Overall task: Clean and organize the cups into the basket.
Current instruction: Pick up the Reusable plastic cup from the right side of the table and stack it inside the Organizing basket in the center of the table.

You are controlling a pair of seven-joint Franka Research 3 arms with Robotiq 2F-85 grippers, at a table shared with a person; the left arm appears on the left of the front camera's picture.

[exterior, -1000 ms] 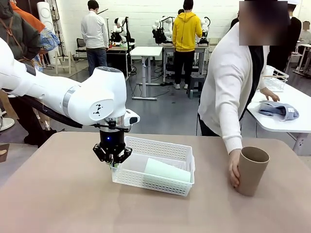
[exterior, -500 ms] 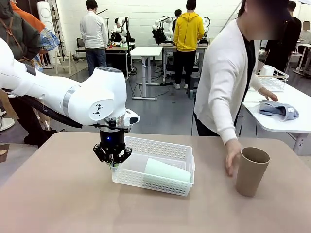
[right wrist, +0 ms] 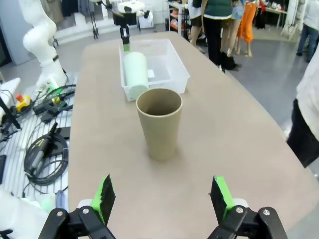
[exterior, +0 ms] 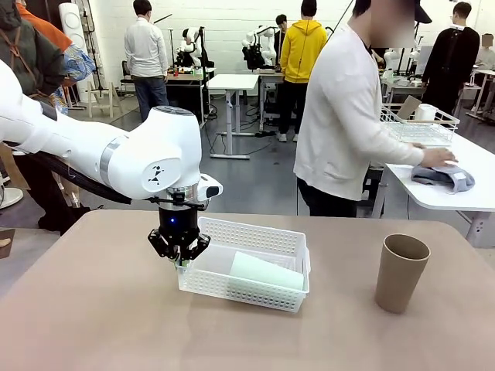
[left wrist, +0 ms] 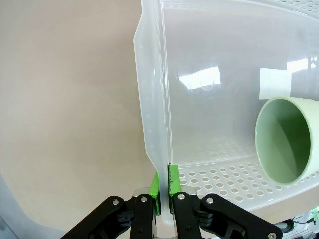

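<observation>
"On the tabletop [exterior: 93,309], left of middle: entry one?"
"One basket [exterior: 246,291]. White plastic, shallow, rectangular, fine lattice sides, rolled rim. The left gripper [exterior: 181,264] is clamped on its left end wall."
"Contents?"
"One pale mint green cup [exterior: 267,275]. Matte, tapered, handleless. It lies on its side inside the basket, mouth toward the clamped end."
"Entry two?"
"One tan-brown cup [exterior: 401,272], same form. It stands upright on the tabletop, well right of the basket. The right gripper [right wrist: 163,195] is near it, fingers spread wide, holding nothing."
</observation>
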